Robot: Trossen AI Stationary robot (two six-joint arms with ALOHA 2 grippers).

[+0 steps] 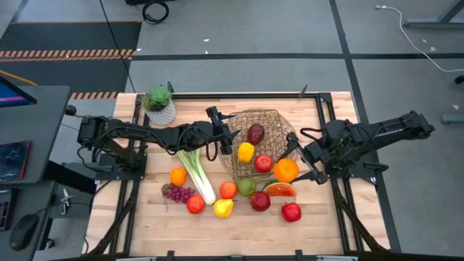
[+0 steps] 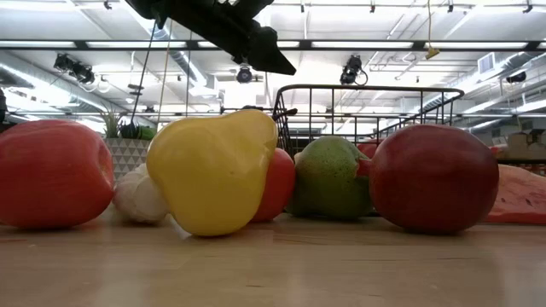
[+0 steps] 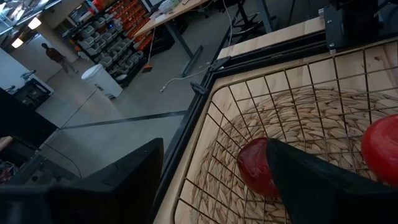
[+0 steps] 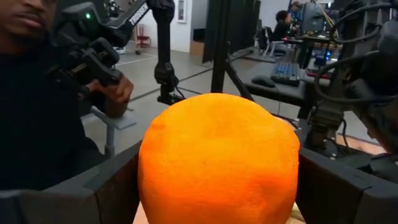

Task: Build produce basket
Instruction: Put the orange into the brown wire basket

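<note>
Orange point(image 4: 219, 158) fills right gripper point(image 1: 296, 165) beside basket point(image 1: 284, 123) rim.

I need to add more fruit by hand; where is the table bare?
Bare wood: the table strip left of the grapes, and the far-right corner beyond the basket. Crowded: the fruit cluster in front of the basket, from leek to watermelon slice.
</note>
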